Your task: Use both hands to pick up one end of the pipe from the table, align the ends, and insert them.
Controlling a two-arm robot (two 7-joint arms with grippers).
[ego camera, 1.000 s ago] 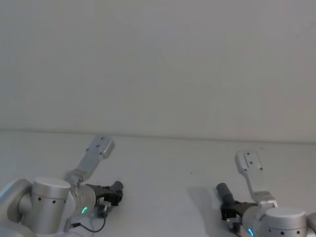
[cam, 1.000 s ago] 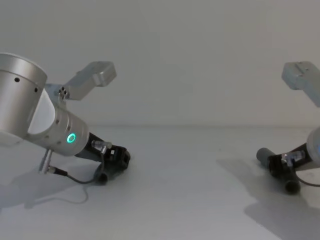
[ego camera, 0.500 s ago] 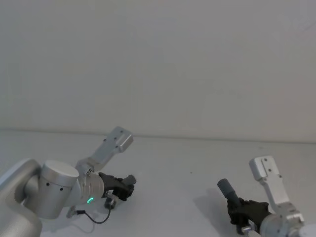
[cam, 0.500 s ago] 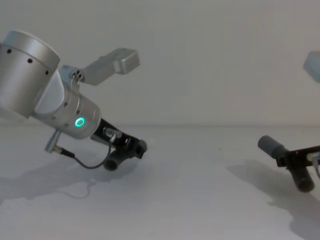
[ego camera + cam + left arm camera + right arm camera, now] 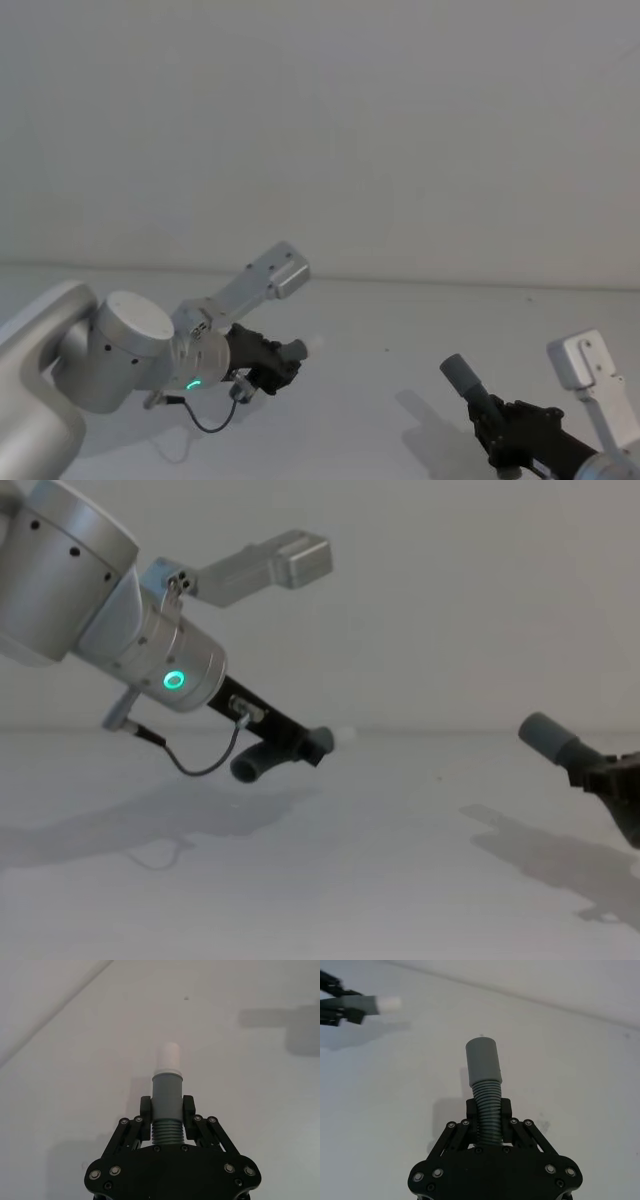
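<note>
**Lighting.** Light was even, diffuse and moderately bright. Soft-edged grey shadows lay on the white bench [image 5: 400, 900] beneath and beside the left end effector [image 5: 305, 746] and the right end effector [image 5: 590, 770]. A green ring light [image 5: 175, 680] glowed behind the left one. The pipe [image 5: 362, 1005] far ahead of the right one appeared slightly blurred.

Head view looks down, chest view low across the same table [image 5: 380, 880] — wrist views close-up.

Plain matte white table [image 5: 380, 880], soft grey shadows [image 5: 540, 845] cast across it, tiny dark speck [image 5: 437, 776]
</note>
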